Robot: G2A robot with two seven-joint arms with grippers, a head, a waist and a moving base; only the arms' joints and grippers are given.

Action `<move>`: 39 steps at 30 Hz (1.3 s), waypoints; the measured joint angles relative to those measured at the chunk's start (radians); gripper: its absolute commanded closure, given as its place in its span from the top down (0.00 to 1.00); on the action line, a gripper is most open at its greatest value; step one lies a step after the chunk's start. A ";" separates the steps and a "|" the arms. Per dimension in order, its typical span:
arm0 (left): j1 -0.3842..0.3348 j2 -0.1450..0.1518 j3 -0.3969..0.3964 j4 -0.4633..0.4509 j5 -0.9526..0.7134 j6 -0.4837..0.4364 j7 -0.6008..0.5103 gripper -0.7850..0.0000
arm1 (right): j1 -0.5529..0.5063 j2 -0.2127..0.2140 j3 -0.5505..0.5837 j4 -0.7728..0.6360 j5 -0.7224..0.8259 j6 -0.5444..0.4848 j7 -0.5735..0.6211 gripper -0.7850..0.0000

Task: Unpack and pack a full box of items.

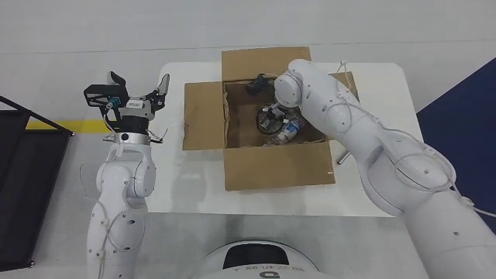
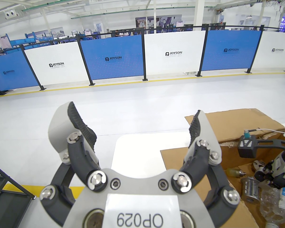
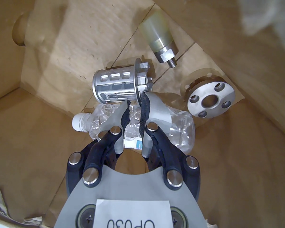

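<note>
Unpacking looks under way. In the top view's middle, the right gripper [image 3: 135,102] is deep in the cardboard box [image 1: 279,167], nearly closed over a crushed plastic bottle [image 3: 180,129] and gripping nothing clearly. The left gripper [image 2: 135,119] hangs wide open. The right one likely needs to widen before grasping.

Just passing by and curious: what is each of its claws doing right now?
Left gripper: open, holding nothing.
Right gripper: nearly closed, down in the box over the plastic bottle; whether it grips it cannot be told.
</note>
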 measured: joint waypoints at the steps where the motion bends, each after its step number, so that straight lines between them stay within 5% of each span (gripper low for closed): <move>1: 0.000 0.000 0.000 0.000 0.000 0.000 0.000 1.00 | 0.003 -0.002 0.003 0.003 -0.007 -0.005 -0.019 0.21; 8: 0.000 0.000 0.000 0.000 0.000 0.000 0.000 1.00 | -0.005 0.017 0.032 -0.020 -0.052 -0.081 -0.114 0.25; 20: 0.000 0.000 0.000 0.000 0.000 0.000 0.000 1.00 | -0.032 0.040 0.061 -0.040 -0.094 -0.168 -0.089 0.30; 24: 0.000 0.000 0.000 0.000 0.000 0.000 0.000 1.00 | -0.039 0.041 0.069 -0.035 -0.103 -0.198 -0.096 0.22; 28: 0.000 0.000 0.000 0.000 0.000 0.000 0.000 1.00 | -0.044 0.033 0.071 -0.019 -0.110 -0.212 -0.096 0.00; 39: 0.000 0.000 0.000 0.000 0.000 0.000 0.000 1.00 | -0.040 0.019 0.082 -0.024 -0.153 -0.204 -0.106 0.00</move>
